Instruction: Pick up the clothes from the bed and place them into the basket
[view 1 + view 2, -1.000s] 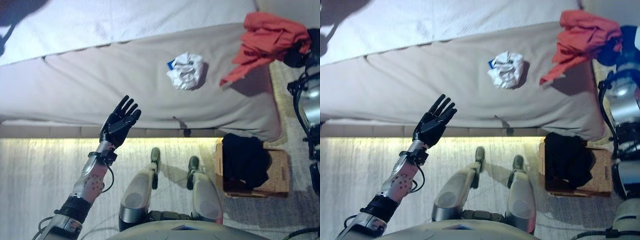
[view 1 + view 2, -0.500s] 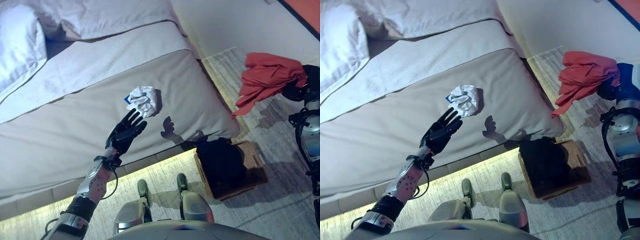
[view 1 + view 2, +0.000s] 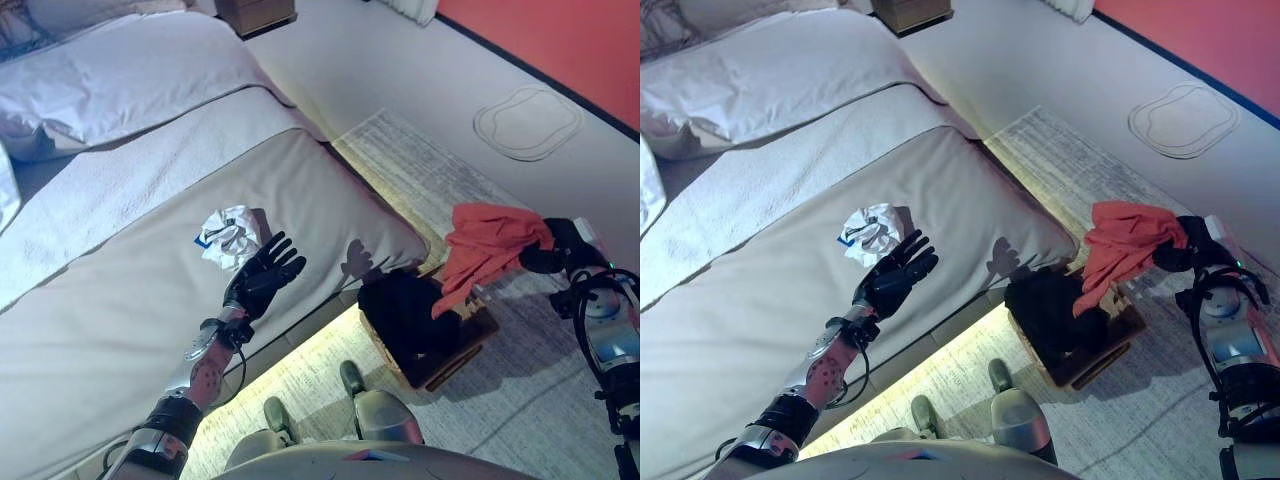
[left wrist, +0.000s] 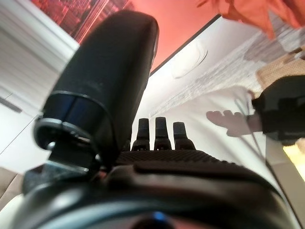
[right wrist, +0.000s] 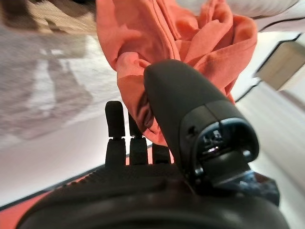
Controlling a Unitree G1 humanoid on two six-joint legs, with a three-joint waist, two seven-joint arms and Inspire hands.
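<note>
My right hand (image 3: 548,252) is shut on an orange-red garment (image 3: 487,243) and holds it in the air just above the right end of the wicker basket (image 3: 447,362); the cloth hangs down to the basket's rim. In the right wrist view the garment (image 5: 157,43) is pinched between thumb and fingers (image 5: 114,125). A black garment (image 3: 402,310) lies heaped in the basket. A crumpled white garment (image 3: 229,236) with a blue tag lies on the bed (image 3: 110,290). My left hand (image 3: 262,277) is open, fingers spread, raised over the bed's edge just in front of the white garment.
The basket stands on a grey rug (image 3: 520,390) beside the bed's lit lower edge. Pillows (image 3: 120,70) lie at the bed's head. A wooden nightstand (image 3: 257,12) stands beyond them. A red wall (image 3: 560,45) with a dark skirting runs along the far side.
The camera has swung right, so the whole scene shifted. My right hand has carried the orange-red garment down from beside the bed to just over the basket. The left hand stays raised and open.
</note>
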